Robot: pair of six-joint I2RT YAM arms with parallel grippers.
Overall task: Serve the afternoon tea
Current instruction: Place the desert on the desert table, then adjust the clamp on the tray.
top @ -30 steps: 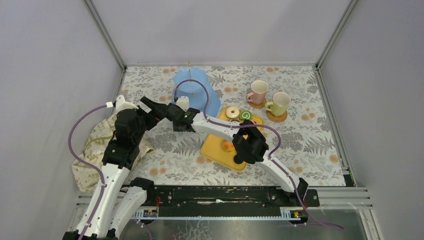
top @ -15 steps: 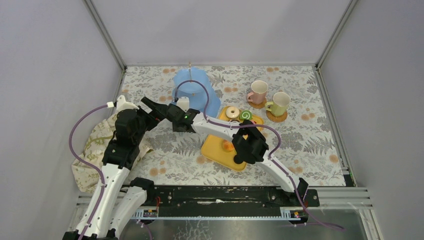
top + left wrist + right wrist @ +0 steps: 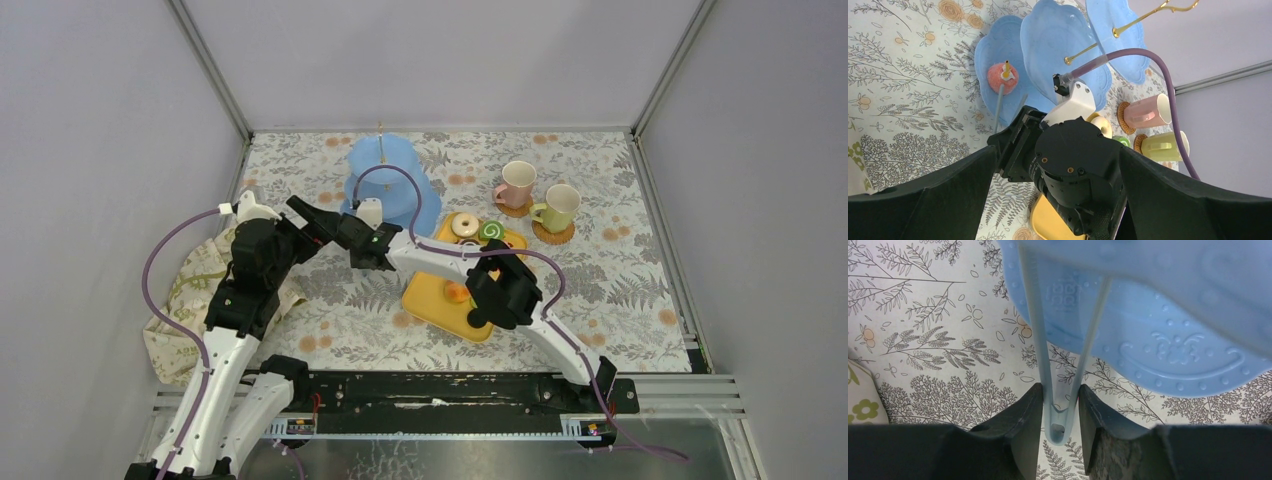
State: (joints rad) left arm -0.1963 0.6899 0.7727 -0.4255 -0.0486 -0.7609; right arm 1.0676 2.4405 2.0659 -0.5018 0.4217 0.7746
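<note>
blue tongs (image 3: 1034, 315), clamped at the hinge in the right gripper (image 3: 1059, 395) for reach, meet the pink pastry (image 3: 1002, 76) on the stand (image 3: 1058, 45)'s bottom plate; left gripper (image 3: 1057, 157) spread wide, idle.

Right claw (image 3: 1060, 407) pinches pale-blue tongs (image 3: 1039, 340) beneath the blue stand (image 3: 1158, 330).

No legible text, label, brand or no. in any view. R wrist view: upper face of light-blue stand's plate carries a small patch of embossed marks (image 3: 1064, 290), poss. characters, too blurred to read. Raised ornament (image 3: 1178, 347) on same surface is a decorative motif w/ dotted border, not lettering.
</note>
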